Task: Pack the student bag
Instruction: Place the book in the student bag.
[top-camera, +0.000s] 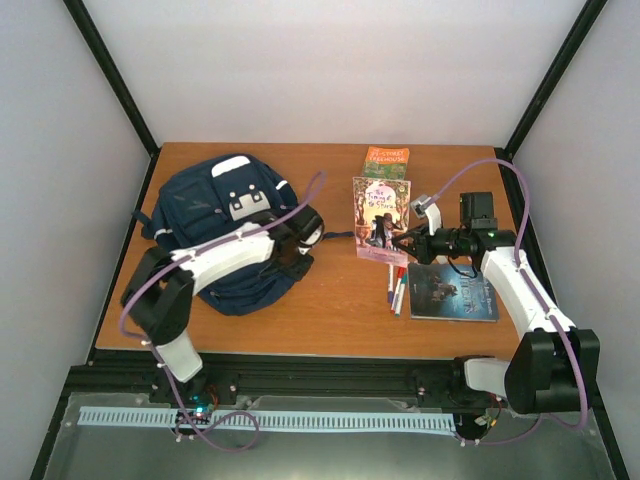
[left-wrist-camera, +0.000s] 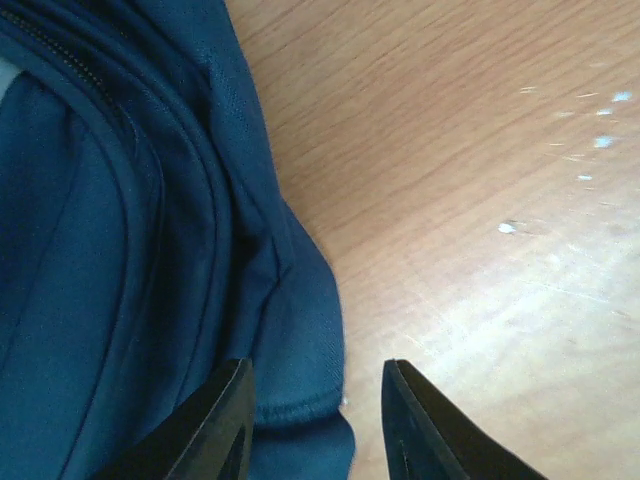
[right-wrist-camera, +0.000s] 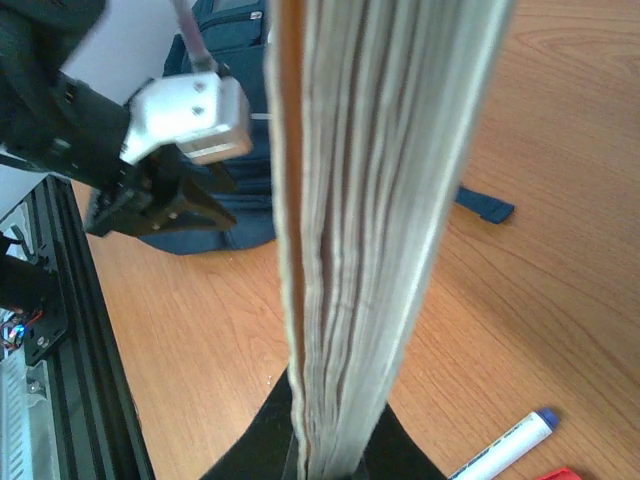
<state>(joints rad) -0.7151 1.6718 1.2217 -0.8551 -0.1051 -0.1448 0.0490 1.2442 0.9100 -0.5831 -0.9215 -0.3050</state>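
The student bag (top-camera: 222, 222), navy with a white patch, lies on the left of the wooden table. My left gripper (top-camera: 306, 236) sits at the bag's right edge. In the left wrist view its jaws (left-wrist-camera: 318, 400) stand apart over the bag's hem (left-wrist-camera: 290, 390), with a gap to the right finger. My right gripper (top-camera: 402, 240) is shut on a pink-covered book (top-camera: 380, 212), which is lifted on its edge. The right wrist view shows the book's page edge (right-wrist-camera: 385, 200) running up from the closed jaws (right-wrist-camera: 335, 445). The bag (right-wrist-camera: 215, 235) and left gripper (right-wrist-camera: 165, 205) lie beyond.
An orange book (top-camera: 386, 160) lies at the back of the table. A dark-covered book (top-camera: 455, 292) lies flat at the front right. Red and blue markers (top-camera: 396, 288) lie next to it; one white marker with a blue cap (right-wrist-camera: 505, 445) shows below the held book.
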